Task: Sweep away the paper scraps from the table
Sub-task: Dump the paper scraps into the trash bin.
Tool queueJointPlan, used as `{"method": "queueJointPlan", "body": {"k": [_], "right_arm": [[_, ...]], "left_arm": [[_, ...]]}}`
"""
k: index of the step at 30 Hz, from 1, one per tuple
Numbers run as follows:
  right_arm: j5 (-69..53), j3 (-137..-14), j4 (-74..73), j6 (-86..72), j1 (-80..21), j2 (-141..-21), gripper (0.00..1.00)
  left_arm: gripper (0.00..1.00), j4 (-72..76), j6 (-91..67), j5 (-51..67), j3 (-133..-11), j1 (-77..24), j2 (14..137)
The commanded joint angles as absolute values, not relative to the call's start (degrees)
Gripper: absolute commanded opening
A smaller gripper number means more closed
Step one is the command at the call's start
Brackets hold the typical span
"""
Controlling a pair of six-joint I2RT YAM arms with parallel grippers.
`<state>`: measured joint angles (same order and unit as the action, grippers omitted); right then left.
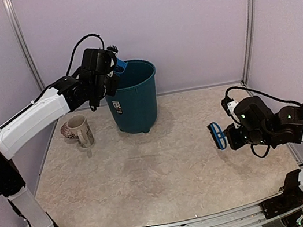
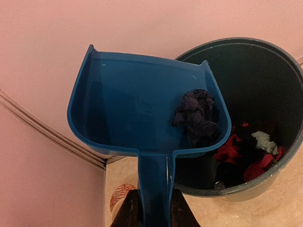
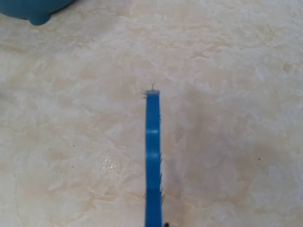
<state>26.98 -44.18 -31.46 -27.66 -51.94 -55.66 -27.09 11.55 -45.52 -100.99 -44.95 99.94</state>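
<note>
My left gripper (image 2: 154,215) is shut on the handle of the blue dustpan (image 2: 142,109), held up and tilted over the rim of the teal bin (image 1: 134,96). One dark blue paper scrap (image 2: 196,116) lies in the pan's right corner. More paper scraps, red, dark and pale grey (image 2: 264,141), lie in the bottom of the bin (image 2: 284,80). At the right side of the table (image 1: 150,172), my right gripper (image 1: 229,135) is shut on the blue hand brush (image 1: 218,135), which hangs well above the surface. The right wrist view shows the brush (image 3: 152,156) edge on, the fingers hidden.
A beige patterned mug (image 1: 78,132) stands left of the bin, close under my left arm. The bin's foot (image 3: 33,9) shows at the top left of the right wrist view. Lilac walls close off the back and both sides.
</note>
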Motion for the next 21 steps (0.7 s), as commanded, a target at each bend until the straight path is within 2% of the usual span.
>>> {"method": "queueJointPlan", "body": {"k": [1, 5, 9, 16, 18, 21], "right_arm": [[27.43, -43.53, -29.89, -26.98, -51.33, -54.20, 0.00], [27.27, -43.04, -29.94, -27.21, -51.33, -53.24, 0.00], [27.08, -42.41, -29.78, -27.54, -51.33, -52.07, 0.00], [26.82, -42.44, -30.05, -27.43, -51.27, -51.24, 0.00], [26.74, -42.53, -30.09, -27.39, -51.22, -50.93, 0.00], [26.63, -42.18, -30.36, -27.57, -51.23, -50.14, 0.00]], "left_arm": [[0.00, -17.92, 26.84, -60.64, -100.58, -47.34, 103.25], [0.00, -6.13, 42.90, -67.37, -98.21, -48.71, 105.55], [0.00, 13.17, 62.39, -70.69, -91.68, -49.17, 105.73], [0.00, 67.44, 111.59, -68.87, -80.80, -47.97, 111.29], [0.00, 72.93, 116.70, -67.18, -80.41, -47.52, 112.49], [0.00, 73.34, 116.91, -66.36, -81.05, -47.74, 112.43]]}}
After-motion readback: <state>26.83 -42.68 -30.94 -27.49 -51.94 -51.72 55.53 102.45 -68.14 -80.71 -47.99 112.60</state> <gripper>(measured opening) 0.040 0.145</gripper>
